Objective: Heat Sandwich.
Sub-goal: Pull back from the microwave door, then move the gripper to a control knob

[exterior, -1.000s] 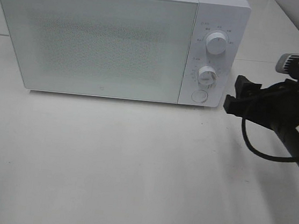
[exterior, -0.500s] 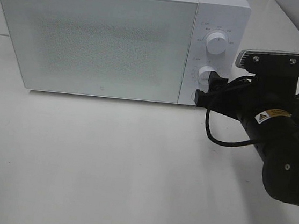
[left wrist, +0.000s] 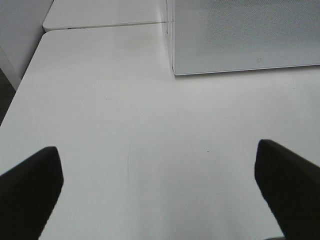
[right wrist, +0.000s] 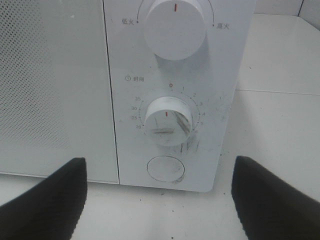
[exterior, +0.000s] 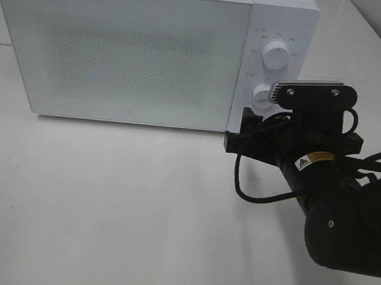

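Tabletop [exterior: 100, 208], white and bare, bearing one appliance. Places are given from the microwave [exterior: 151, 50].

- Microwave: a white box at the far side of the table. Its perforated door [right wrist: 50, 85] is closed, and its control panel is at the end where the right arm works.
- Right arm [exterior: 338, 207]: black, with a loop of cable. It reaches from the near right towards the microwave's control panel, and the wrist camera bracket on it hides part of the panel in the high view.
- Right gripper [right wrist: 158, 165]: it sits just before the lower part of the panel. The fingers [right wrist: 50, 205] are spread wide and empty — they frame the panel's lowest control without closing on it. Whether a tip touches the panel cannot be told.
- Left gripper [left wrist: 157, 147]: it is out of the high view. The wrist view shows it over bare table before the microwave's door-side front corner, well apart from it, with both fingers [left wrist: 30, 192] fully spread and holding nothing.
- Upper knob [right wrist: 175, 25]: at the top of the panel, its red mark pointing straight up.
- Lower knob [right wrist: 167, 117]: a timer dial directly below the upper knob, with scuff marks around it.
- Round button [right wrist: 165, 170]: the smallest control, directly below the lower knob.
- Sandwich: it shows in no view, so its place cannot be told.
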`<state>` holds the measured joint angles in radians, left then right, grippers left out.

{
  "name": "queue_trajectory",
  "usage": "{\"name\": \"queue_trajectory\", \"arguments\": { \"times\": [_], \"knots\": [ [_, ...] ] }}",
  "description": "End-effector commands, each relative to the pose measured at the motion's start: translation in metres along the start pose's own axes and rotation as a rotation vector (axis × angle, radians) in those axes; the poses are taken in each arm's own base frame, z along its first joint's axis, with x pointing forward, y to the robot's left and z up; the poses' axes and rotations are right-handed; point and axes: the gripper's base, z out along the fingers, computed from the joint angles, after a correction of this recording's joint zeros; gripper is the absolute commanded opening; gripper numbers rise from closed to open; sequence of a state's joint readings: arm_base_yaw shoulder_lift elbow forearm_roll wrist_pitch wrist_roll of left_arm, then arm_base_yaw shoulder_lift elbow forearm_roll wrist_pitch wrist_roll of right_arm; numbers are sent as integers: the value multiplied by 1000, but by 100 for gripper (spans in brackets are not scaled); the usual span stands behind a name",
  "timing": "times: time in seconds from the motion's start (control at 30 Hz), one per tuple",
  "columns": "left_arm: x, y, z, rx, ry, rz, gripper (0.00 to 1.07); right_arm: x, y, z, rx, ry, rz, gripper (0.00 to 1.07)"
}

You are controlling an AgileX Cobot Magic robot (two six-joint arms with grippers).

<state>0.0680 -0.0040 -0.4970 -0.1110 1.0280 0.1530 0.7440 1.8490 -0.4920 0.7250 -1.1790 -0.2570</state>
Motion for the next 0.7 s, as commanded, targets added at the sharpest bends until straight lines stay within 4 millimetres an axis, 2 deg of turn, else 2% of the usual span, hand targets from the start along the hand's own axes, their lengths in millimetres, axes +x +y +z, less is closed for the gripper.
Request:
{"name": "queue_trajectory", "arguments": {
  "times": [0.03,0.43,0.67,0.7],
  "knots": [
    [3,-1,-3,0,-22,-2,104,-2,1,1,3,-19,14,76],
    [3,-1,-3,0,-22,-2,104,-4,1,1,8,-43,34,76],
    [3,-1,-3,0,-22,-2,104,-6,5,14,16,-63,38,76],
    [3,-1,-3,0,-22,-2,104,-5,6,21,23,-61,37,76]
  ]
}}
